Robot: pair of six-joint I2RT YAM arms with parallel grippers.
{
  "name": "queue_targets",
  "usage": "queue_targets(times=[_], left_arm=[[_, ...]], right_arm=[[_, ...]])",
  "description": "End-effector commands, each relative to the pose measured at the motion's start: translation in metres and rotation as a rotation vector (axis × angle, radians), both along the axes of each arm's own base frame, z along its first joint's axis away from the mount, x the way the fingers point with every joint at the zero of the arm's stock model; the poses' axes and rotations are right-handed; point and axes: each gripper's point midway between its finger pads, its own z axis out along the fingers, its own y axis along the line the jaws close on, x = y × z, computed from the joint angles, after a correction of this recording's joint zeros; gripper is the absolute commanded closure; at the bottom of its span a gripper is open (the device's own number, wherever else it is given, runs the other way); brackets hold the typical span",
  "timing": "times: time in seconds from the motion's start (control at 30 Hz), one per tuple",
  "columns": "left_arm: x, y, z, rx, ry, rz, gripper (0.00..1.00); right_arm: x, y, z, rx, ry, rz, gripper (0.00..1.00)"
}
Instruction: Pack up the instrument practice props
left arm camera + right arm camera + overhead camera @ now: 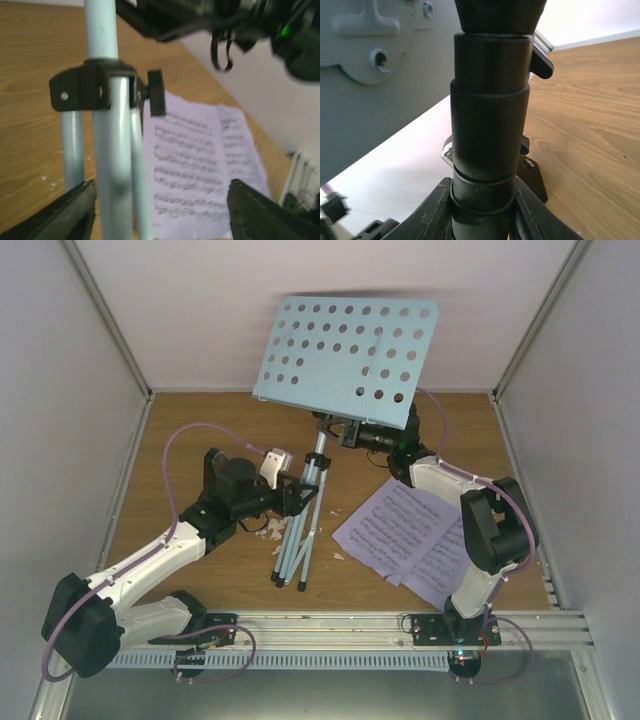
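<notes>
The light blue music stand [345, 345] stands tilted at mid-table, its hole-dotted desk high at the back and its legs [297, 545] folded together. My right gripper [352, 433] is shut on the stand's black neck [490, 125] just under the desk. My left gripper [302, 496] is open around the lower pole. In the left wrist view the blue tubes [109, 160] pass near the left finger, with a wide gap to the right one, and my left gripper [160, 217] holds nothing. Lilac sheet-music pages [400, 535] [195, 170] lie flat on the wood to the right of the legs.
Small white crumbs [270, 526] are scattered by the left wrist. A black collar [82, 91] with a knob [156, 93] clamps the stand's tubes. White enclosure walls close in the back and both sides. A metal rail [400, 625] runs along the near edge.
</notes>
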Motion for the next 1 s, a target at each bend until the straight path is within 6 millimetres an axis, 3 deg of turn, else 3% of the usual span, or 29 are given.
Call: queue_targets(times=[0.0,0.13,0.53,0.7,0.77,0.97], left_arm=[[0.014,-0.003,0.018,-0.055,-0.114,0.031,0.18],[0.019,-0.005,-0.005,-0.008,-0.078,0.049,0.01],[0.02,-0.015,-0.079,0.197,0.032,0.08,0.01],[0.019,-0.014,-0.092,0.232,0.041,0.099,0.01],[0.017,-0.017,-0.092,0.226,0.034,0.087,0.09],[0.017,-0.018,-0.09,0.244,0.005,0.089,0.48]], right_arm=[[-0.012,0.005,0.047,0.061,-0.274,0.029,0.99],[-0.011,0.005,0.047,0.063,-0.276,0.024,0.99],[-0.01,0.004,0.049,0.067,-0.289,0.012,1.0],[-0.01,0.004,0.051,0.072,-0.296,0.013,1.0],[-0.01,0.004,0.051,0.072,-0.296,0.011,1.0],[-0.008,0.004,0.048,0.068,-0.294,0.005,1.0]])
